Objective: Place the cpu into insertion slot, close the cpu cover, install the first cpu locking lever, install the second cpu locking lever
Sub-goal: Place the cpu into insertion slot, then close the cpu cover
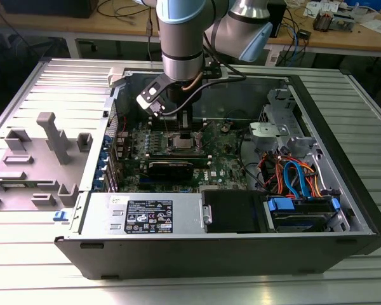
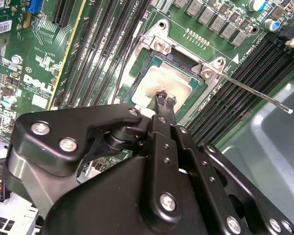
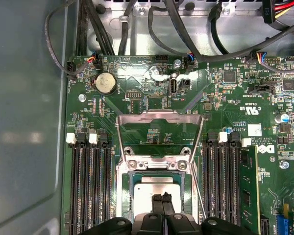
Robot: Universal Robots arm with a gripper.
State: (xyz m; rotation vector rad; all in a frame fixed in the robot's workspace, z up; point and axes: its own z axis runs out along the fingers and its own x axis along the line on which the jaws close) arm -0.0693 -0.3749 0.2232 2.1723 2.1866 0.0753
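Looks dull, blotchy silver-grey metal on the cpu (image 3: 147, 188). Gleams as bare bright steel on the cpu cover (image 3: 159, 116). Matt black metal with shiny screws on the gripper (image 2: 165, 97). Glossy green on the circuit board (image 3: 235, 103). Ribbed satin metal on the table (image 1: 368, 127).

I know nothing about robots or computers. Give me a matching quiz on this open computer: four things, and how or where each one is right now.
Things:
1. cpu
2. cpu cover
3. hand
4. coin battery

States:
A. swung up and open
B. poised over the chip
C. round and silver
D. lying in the insertion slot

Pairs: 1-D, 2-A, 3-B, 4-C
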